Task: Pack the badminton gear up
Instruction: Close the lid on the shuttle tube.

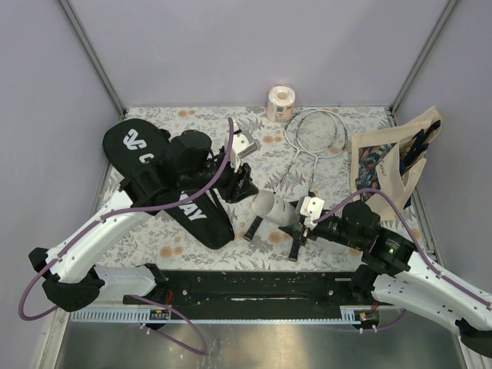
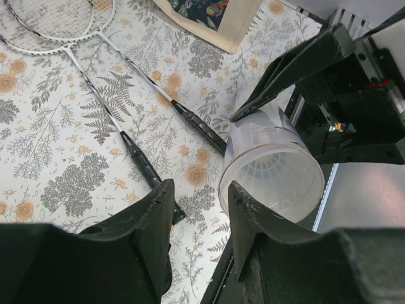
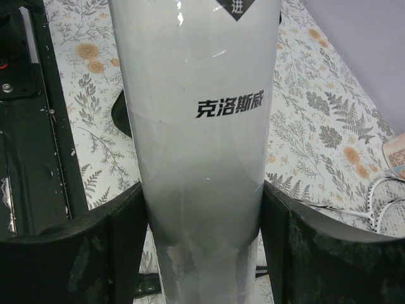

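Observation:
The white tube lies slanted over the table's middle, my right gripper shut on its body. Its open end shows white shuttlecocks inside. My left gripper hovers just beside that open end, open, with only tablecloth between its fingers; its right finger stands in front of the tube's rim. Two silver-white rackets lie crossed behind the tube, and their black handles reach toward the front. The long black racket bag lies at the left, partly under my left arm.
A beige printed tote bag stands at the right edge, its corner near the racket heads. A pinkish paper roll sits at the back wall. A black rail runs along the front edge.

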Robot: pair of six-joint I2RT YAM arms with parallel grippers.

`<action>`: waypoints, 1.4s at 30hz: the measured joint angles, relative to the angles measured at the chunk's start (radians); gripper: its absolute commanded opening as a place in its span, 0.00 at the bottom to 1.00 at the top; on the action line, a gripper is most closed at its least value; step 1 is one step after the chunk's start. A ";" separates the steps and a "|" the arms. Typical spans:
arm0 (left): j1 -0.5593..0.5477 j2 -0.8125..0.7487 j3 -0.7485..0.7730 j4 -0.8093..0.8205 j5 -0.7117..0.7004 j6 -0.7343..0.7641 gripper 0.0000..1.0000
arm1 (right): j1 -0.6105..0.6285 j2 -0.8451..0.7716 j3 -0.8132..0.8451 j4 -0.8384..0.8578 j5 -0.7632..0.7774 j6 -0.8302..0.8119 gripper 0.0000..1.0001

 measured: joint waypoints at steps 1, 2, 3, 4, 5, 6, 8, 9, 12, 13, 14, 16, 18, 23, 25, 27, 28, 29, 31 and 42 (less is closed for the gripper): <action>0.000 0.000 -0.010 0.008 0.006 0.010 0.43 | 0.000 0.000 0.001 0.000 0.000 0.000 0.40; 0.000 0.000 -0.021 0.013 0.013 0.018 0.43 | 0.000 0.001 0.001 0.000 0.000 0.002 0.40; 0.000 0.000 -0.029 0.014 0.018 0.025 0.43 | 0.000 0.001 0.002 0.000 -0.001 0.003 0.40; 0.000 0.000 -0.037 0.016 0.024 0.032 0.42 | 0.000 0.002 0.003 -0.001 -0.001 0.003 0.40; 0.000 0.000 -0.043 0.017 0.028 0.037 0.41 | 0.000 0.003 0.005 -0.001 -0.001 0.005 0.40; 0.000 0.000 -0.047 0.019 0.031 0.041 0.39 | 0.000 0.006 0.008 -0.001 -0.001 0.007 0.40; 0.000 0.000 -0.050 0.021 0.039 0.047 0.35 | 0.000 0.008 0.011 -0.001 -0.001 0.010 0.40; 0.000 0.000 -0.051 0.023 0.043 0.050 0.31 | 0.000 0.008 0.011 -0.001 0.000 0.011 0.40; 0.000 0.000 -0.060 0.038 0.055 0.055 0.19 | 0.000 0.010 0.011 -0.005 0.000 0.016 0.40; 0.000 0.000 -0.064 0.043 0.060 0.057 0.13 | 0.000 0.010 0.011 -0.008 0.000 0.016 0.40; 0.000 0.000 -0.068 0.047 0.063 0.056 0.07 | 0.000 0.011 0.011 -0.010 0.001 0.018 0.40; 0.000 0.000 -0.076 0.051 0.074 0.054 0.00 | 0.000 0.011 0.011 -0.016 0.003 0.020 0.40; 0.000 -0.002 -0.084 0.058 0.079 0.053 0.00 | 0.000 0.011 0.011 -0.022 0.006 0.021 0.40; 0.000 -0.015 -0.091 0.061 0.077 0.019 0.00 | 0.000 0.010 0.011 -0.023 0.007 0.018 0.40; 0.000 -0.023 -0.091 0.055 0.077 -0.010 0.00 | 0.000 0.006 0.011 -0.026 0.008 0.017 0.40; 0.000 -0.031 -0.091 0.050 0.076 -0.040 0.00 | 0.001 0.001 0.011 -0.026 0.011 0.014 0.40; 0.002 -0.037 -0.091 0.050 0.074 -0.061 0.00 | 0.001 -0.002 0.011 -0.026 0.011 0.013 0.40; 0.002 -0.042 -0.091 0.049 0.072 -0.077 0.00 | 0.002 -0.005 0.011 -0.027 0.014 0.012 0.40; 0.002 -0.053 -0.090 0.048 0.065 -0.113 0.00 | 0.002 -0.011 0.011 -0.031 0.021 0.008 0.40; 0.006 -0.071 -0.007 -0.021 0.000 -0.293 0.00 | 0.004 -0.019 0.011 -0.085 0.068 -0.036 0.40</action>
